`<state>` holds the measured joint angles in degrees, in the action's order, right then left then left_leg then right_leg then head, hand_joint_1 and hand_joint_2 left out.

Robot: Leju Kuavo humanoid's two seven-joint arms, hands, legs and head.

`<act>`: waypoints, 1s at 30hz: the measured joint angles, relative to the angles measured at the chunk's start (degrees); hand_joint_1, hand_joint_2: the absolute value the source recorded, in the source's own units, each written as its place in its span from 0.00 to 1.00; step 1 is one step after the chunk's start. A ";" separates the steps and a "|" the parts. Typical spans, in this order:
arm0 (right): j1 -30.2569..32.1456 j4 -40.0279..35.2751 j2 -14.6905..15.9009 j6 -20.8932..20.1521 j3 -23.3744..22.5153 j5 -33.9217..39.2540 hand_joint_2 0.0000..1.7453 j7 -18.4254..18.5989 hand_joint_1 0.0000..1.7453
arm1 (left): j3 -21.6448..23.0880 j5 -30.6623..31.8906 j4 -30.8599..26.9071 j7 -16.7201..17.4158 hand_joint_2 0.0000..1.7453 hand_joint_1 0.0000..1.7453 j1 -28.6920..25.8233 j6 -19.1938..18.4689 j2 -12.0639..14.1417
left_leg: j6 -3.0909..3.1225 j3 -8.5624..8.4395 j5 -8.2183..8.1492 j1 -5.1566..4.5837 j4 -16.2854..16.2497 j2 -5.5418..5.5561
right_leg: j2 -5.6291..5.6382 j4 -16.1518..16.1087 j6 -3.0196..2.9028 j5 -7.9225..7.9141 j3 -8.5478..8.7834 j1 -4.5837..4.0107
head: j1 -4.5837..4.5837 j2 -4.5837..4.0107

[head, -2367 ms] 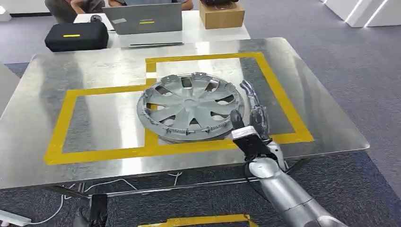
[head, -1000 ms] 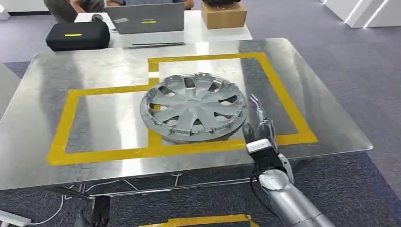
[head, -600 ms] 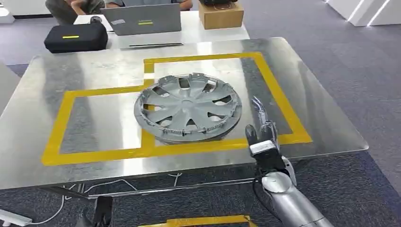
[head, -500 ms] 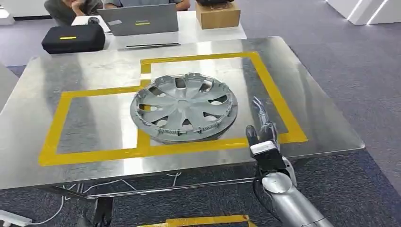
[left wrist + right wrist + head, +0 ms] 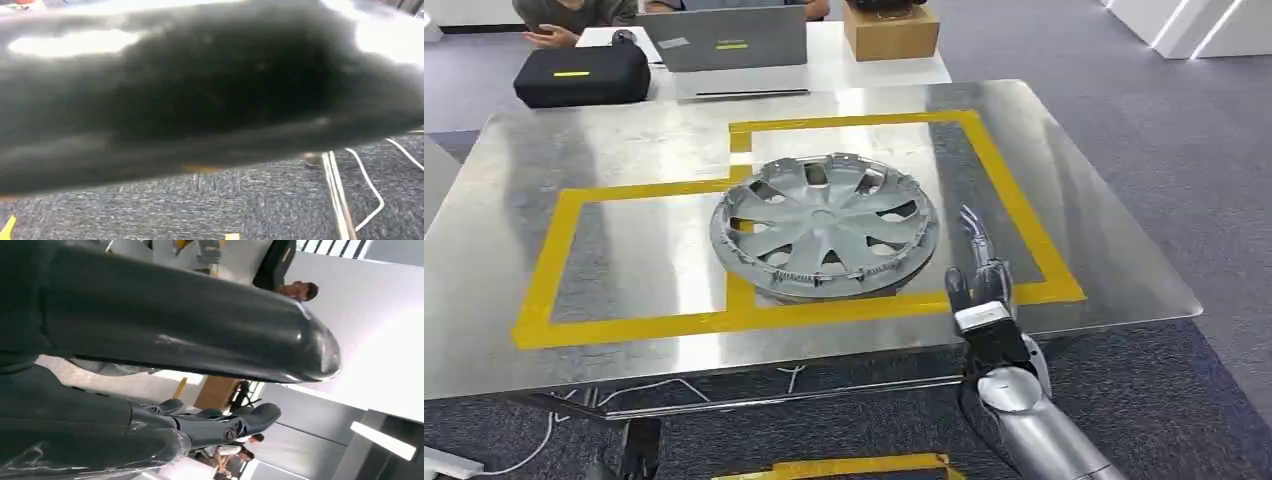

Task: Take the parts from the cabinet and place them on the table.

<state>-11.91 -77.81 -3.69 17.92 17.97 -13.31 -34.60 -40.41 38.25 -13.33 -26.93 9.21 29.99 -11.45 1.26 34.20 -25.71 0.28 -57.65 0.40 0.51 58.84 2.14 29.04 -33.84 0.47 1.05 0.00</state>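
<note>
Wheel cover [image 5: 825, 227]: grey, spoked, lying flat near the middle of the metal surface [image 5: 1114, 270], across the inner corner of the yellow tape outline [image 5: 554, 250]. Step judged: placing done, part at rest and free of any hold; the next move likely calls for a return to the cabinet for another part. Right hand [image 5: 976, 280]: just beside the cover's near right rim, apart from it, raised upright at the surface's near edge, fingers [image 5: 969, 228] extended and spread, holding nothing. Left hand: state cannot be told. Beyond: black case [image 5: 582, 75], laptop [image 5: 724, 40], cardboard box [image 5: 891, 28].
</note>
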 joint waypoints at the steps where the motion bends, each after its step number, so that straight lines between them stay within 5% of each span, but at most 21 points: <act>1: -0.01 -0.22 0.00 -0.17 -0.11 0.00 0.00 -0.04 0.00 | 0.02 0.00 0.00 0.00 0.00 0.00 0.08 0.00 0.00 | 0.45 0.00 -0.09 -0.01 -0.02 -0.10 | -0.05 3.41 0.21 1.93 -1.53 0.03 | 0.33 0.00; 3: 0.32 -0.28 0.00 -0.22 -0.24 0.04 0.00 -0.09 0.00 | 0.02 0.00 0.00 0.00 0.00 0.00 0.01 -0.02 -0.07 | 0.58 0.04 -0.10 -0.12 -0.05 -0.56 | -0.06 13.37 0.57 6.04 -6.50 0.09 | 0.33 0.00; 5: 0.85 -0.28 0.13 -0.26 -0.33 0.07 0.00 -0.09 0.00 | 0.02 0.00 0.00 0.00 0.00 0.00 -0.04 0.00 -0.07 | 0.67 -0.01 -0.16 -0.22 -0.06 -1.04 | -0.08 16.67 0.63 6.06 -8.47 0.10 | 0.35 0.00; 6: 1.02 -0.30 0.17 -0.26 -0.42 0.07 0.00 -0.09 0.00 | 0.02 0.02 0.00 0.00 0.00 0.00 -0.05 0.00 -0.07 | 0.67 -0.06 -0.18 -0.27 -0.07 -0.99 | -0.10 14.36 0.54 4.19 -7.53 0.10 | 0.35 0.00; 8: 1.16 -0.70 0.17 -0.26 -0.59 0.09 0.00 -0.11 0.00 | 0.07 0.07 0.00 0.00 0.00 0.00 0.01 -0.02 -0.11 | 0.51 -0.28 -0.29 -0.30 -0.08 -1.07 | -0.35 4.00 0.11 -0.99 -2.29 0.08 | 0.35 0.00; 9: 1.13 -1.07 0.17 -0.24 -0.66 0.09 0.00 -0.11 0.00 | 0.09 0.09 0.00 0.00 0.00 0.00 0.06 -0.02 -0.15 | 0.37 -0.35 -0.35 -0.34 -0.09 -1.10 | -0.77 -0.55 -0.14 -1.78 0.02 0.04 | 0.35 0.00; 10: 1.05 -1.20 0.17 -0.20 -0.66 0.07 0.00 -0.13 0.00 | 0.11 0.09 0.00 0.00 0.00 0.00 0.11 0.00 -0.15 | 0.06 -0.12 -0.46 -0.74 -0.34 -1.10 | -0.74 -1.58 -0.25 -1.26 1.13 -0.28 | 0.33 0.00; 11: 1.16 -1.44 0.15 -0.15 -0.66 0.04 0.00 -0.17 0.00 | 0.11 0.09 0.00 0.02 0.00 0.00 0.08 -0.02 -0.15 | -0.23 -0.04 -0.27 -0.70 -0.30 -1.08 | -0.71 -1.57 -0.45 -1.54 0.93 -0.20 | 0.17 0.00; 13: 1.47 -1.59 0.17 -0.09 -0.74 0.04 0.00 -0.17 0.00 | 0.11 0.09 0.00 0.02 0.00 0.00 -0.05 -0.02 -0.11 | 0.77 0.01 -0.35 -0.76 -0.49 -1.08 | -0.63 -1.74 -0.17 -1.71 0.94 -0.23 | 0.24 0.00; 23: 1.67 -2.08 0.17 0.13 -0.74 -0.26 0.00 -0.17 0.00 | 0.33 0.11 0.00 0.20 0.00 0.00 0.04 -0.20 -0.15 | -0.61 -0.17 -0.02 -0.36 0.06 -1.08 | -0.60 -1.60 -0.81 -1.59 0.87 -0.65 | 0.26 0.00; 30: 1.79 -2.23 0.17 0.24 -0.74 -0.55 0.00 -0.17 0.00 | 0.37 0.15 0.00 0.28 0.00 0.00 0.03 -0.31 -0.35 | -0.69 -0.13 -0.01 -0.46 0.06 -1.08 | -0.62 -1.59 -0.87 -1.60 0.89 -0.51 | 0.28 0.00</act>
<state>-10.12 -80.04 -3.52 18.16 17.22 -13.86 -34.77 -40.04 38.40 -13.33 -26.64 9.24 29.68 -11.80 0.58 34.07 -25.72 -0.18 -57.59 -0.68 -0.11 57.25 1.27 27.44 -32.95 -0.04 1.33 0.00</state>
